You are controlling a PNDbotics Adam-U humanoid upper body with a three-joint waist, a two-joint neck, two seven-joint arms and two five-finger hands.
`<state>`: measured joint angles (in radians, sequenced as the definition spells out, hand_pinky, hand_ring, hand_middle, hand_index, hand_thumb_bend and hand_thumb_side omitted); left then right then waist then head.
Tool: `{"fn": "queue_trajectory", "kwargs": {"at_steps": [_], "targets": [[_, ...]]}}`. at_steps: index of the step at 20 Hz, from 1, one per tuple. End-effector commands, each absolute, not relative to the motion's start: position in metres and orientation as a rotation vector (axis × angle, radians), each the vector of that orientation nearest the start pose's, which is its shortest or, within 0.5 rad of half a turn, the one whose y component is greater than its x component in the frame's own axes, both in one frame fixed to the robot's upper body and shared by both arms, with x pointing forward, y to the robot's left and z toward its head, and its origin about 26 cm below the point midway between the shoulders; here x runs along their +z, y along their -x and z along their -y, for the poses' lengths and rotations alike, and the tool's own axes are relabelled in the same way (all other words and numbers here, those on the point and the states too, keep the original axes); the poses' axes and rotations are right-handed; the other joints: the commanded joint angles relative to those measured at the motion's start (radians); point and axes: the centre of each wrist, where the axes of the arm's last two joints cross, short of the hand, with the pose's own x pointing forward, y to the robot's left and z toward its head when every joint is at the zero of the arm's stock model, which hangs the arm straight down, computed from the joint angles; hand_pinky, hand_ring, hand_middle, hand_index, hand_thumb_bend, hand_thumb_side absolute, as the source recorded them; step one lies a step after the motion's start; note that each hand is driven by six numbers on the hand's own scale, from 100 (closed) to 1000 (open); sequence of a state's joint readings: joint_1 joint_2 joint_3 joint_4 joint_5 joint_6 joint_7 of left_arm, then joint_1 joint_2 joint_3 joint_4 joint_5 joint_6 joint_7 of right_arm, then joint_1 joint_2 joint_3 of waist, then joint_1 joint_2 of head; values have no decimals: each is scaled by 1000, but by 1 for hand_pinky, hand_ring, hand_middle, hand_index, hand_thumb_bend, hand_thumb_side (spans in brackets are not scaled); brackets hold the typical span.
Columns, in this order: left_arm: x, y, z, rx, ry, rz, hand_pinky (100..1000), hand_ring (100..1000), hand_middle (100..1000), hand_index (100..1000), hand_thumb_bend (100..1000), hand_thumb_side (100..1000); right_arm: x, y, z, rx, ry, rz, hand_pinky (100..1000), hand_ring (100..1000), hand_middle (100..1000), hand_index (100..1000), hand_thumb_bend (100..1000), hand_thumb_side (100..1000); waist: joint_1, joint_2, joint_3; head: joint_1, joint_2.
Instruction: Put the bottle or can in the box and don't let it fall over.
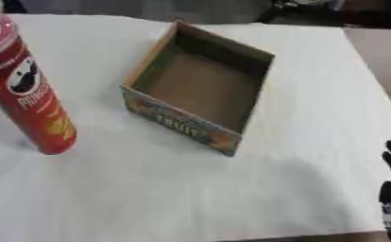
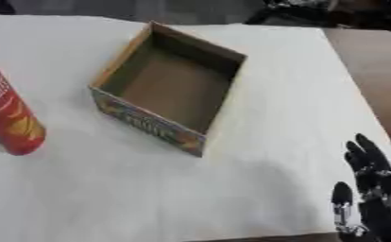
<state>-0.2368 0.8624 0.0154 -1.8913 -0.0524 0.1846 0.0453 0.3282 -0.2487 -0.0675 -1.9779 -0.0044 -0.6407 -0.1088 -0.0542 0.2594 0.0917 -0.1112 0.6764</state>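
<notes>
The red Pringles can (image 1: 27, 90) stands upright at nine o'clock on the white-covered bench (image 1: 191, 189), apart from the empty cardboard box (image 1: 200, 85) near the centre. The right hand (image 2: 368, 189) is raised, open, at five o'clock, fingers up, holding nothing; no left hand shows. The can is tall and narrow, so a high or glancing grasp could topple it, and catching the box wall could tip it during lowering.

right hand (image 2: 372, 189): black, slender segmented fingers with rounded tips
finish: glossy black shells catching pale highlights
lower part: silver-grey metal pieces between the black segments
</notes>
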Motion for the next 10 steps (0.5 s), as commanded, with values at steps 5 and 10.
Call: {"fn": "queue_trajectory", "kwargs": {"at_steps": [5,10], "targets": [[218,-293,-365,-718,-758,1771,1000,1000,964,929,280,625,42,-178,324,64,374,2291,1000,1000,1000,1000,100,374,11,-41,-20,19,21],[211,-289,-362,-757,-658,1837,1000,1000,993,953,319,553,40,-176,323,-14,400,2277,1000,1000,1000,1000,100,407,9,-43,-27,36,19]]}}
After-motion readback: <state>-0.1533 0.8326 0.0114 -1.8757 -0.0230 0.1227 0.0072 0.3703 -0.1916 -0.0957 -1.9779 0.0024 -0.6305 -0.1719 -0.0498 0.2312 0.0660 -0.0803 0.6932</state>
